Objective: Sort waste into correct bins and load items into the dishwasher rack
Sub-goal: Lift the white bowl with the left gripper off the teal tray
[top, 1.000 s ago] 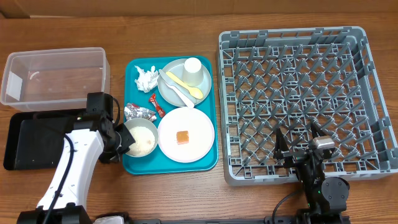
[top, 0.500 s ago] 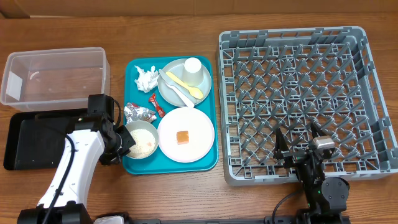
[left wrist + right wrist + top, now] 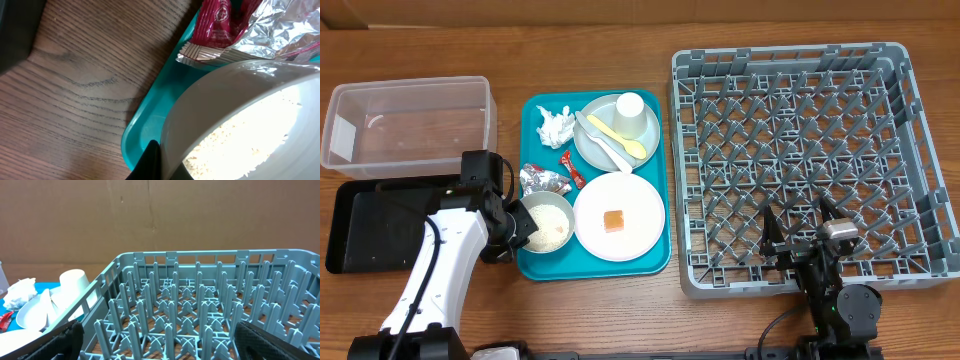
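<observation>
Left fingers [image 3: 149, 161] are clamped shut on the near-left rim of the small grey bowl [image 3: 548, 222]. One dark finger shows outside the wall in the wrist view; the other shows inside the bowl.

The bowl sits in the 7 o'clock corner of the teal tray [image 3: 552, 269] with the rice grains [image 3: 552, 230] inside it. From the fingers, the bowl body lies at 3 o'clock. It's round, so no long axis to align.

Bins are on the opposite side. The black tray [image 3: 380, 225] is at 9 o'clock of the bowl, near and under the left arm. The clear tub [image 3: 410, 88] is at about 10 o'clock, farther off.

My read: the next move is to let go of the rim. Left arm owns this.

Watch the foil wrapper [image 3: 542, 180] and red packet [image 3: 574, 176], just beside the rim at 12 o'clock. The pale plate [image 3: 620, 215] is just beside it at 3 o'clock.

Right fingers [image 3: 70, 340] are spread wide and hold nothing. They hover over the tines in the 6 o'clock part of the dishwasher rack [image 3: 780, 55], well apart from the bowl across the bench.
</observation>
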Action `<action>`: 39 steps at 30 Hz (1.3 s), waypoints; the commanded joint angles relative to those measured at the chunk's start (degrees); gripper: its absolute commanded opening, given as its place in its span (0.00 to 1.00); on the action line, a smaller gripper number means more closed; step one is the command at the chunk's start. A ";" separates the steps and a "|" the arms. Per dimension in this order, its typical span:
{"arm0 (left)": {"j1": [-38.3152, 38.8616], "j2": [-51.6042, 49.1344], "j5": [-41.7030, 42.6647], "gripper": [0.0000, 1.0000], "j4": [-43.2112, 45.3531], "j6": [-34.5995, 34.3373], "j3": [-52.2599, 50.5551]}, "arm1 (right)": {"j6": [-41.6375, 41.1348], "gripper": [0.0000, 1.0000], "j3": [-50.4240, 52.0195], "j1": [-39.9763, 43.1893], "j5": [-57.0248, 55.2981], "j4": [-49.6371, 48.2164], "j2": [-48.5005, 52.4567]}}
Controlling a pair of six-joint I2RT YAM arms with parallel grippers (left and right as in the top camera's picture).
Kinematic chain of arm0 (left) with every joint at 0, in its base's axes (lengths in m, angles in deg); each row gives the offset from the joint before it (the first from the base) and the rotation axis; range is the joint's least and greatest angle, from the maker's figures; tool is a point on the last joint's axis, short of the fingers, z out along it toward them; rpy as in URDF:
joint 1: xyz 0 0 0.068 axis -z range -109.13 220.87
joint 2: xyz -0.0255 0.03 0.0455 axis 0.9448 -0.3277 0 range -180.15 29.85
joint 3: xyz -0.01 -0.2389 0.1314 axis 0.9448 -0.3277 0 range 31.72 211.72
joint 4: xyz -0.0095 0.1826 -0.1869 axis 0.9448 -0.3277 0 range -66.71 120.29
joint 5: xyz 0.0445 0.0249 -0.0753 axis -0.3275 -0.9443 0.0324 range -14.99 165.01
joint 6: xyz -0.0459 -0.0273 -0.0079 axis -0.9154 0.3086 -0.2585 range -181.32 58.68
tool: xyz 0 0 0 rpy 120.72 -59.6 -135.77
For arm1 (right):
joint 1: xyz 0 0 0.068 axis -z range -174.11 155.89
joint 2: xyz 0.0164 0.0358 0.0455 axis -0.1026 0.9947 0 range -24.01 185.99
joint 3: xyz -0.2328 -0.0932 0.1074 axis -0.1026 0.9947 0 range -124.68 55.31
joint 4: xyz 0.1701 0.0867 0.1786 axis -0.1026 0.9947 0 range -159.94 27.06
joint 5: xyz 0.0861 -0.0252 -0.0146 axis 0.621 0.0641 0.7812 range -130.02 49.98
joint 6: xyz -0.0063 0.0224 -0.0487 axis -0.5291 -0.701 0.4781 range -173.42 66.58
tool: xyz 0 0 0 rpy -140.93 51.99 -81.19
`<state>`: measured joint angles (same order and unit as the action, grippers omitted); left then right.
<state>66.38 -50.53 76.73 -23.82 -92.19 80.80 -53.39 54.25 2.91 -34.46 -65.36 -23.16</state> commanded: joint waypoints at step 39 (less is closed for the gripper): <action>0.02 1.33 0.90 0.04 -6.97 5.16 5.38 | 0.22 1.00 0.59 0.39 -0.39 -0.24 -0.68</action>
<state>66.38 -50.51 76.84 -31.03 -88.08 86.11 -53.41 54.25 2.91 -34.46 -65.38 -23.16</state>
